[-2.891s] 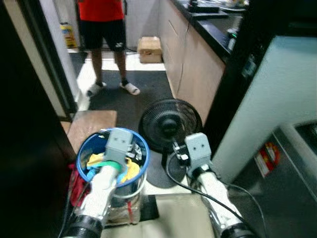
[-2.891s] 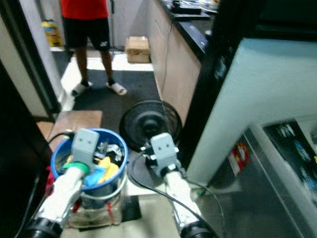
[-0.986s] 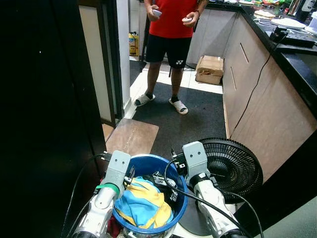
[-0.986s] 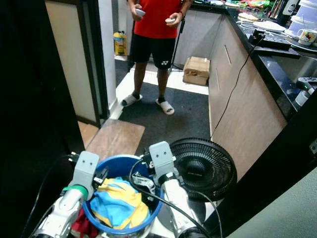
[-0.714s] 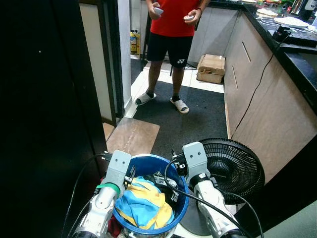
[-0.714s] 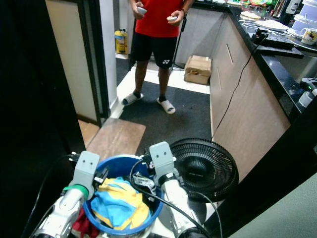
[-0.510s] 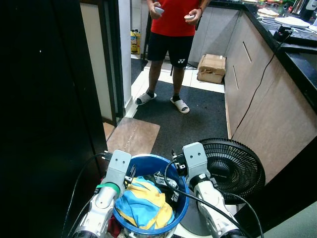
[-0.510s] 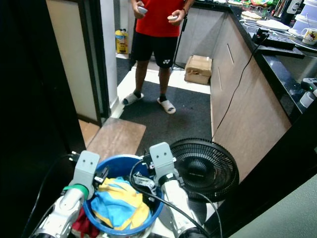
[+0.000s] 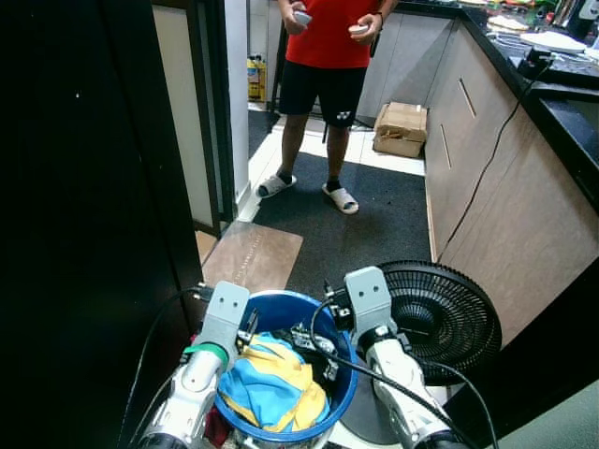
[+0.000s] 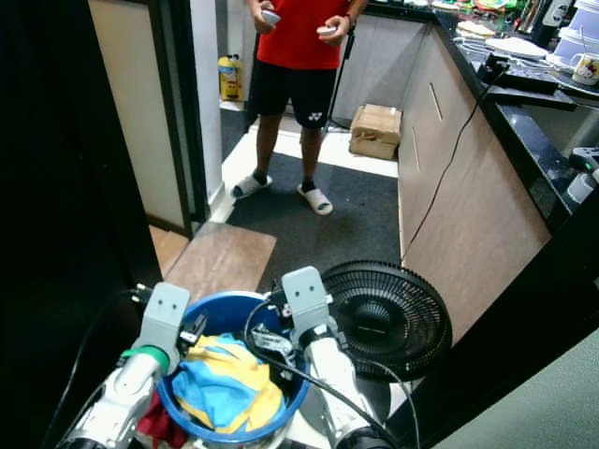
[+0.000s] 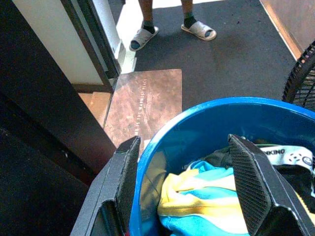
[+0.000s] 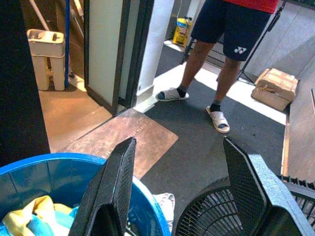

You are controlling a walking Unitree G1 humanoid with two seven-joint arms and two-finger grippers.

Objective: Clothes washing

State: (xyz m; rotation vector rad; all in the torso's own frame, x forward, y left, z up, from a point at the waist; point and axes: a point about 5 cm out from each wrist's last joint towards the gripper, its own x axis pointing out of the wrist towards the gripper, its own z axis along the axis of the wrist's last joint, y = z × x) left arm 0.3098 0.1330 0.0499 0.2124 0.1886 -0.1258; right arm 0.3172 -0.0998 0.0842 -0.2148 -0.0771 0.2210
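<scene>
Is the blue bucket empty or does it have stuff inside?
It has stuff inside: the blue bucket holds crumpled blue and yellow clothes.

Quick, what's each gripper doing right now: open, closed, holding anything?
Left gripper: open, fingers straddling the blue bucket's rim, not clamped on it.
Right gripper: open, holding nothing, above the bucket's edge beside the black fan.

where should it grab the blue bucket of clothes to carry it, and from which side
By the rim, on two opposite sides. The round blue plastic bucket stands upright with an open top, and the blue and yellow cloth lies below its edge, so the thin rim is bare. The left gripper already straddles the rim on the robot's left; the right gripper hangs open past the right edge.
</scene>
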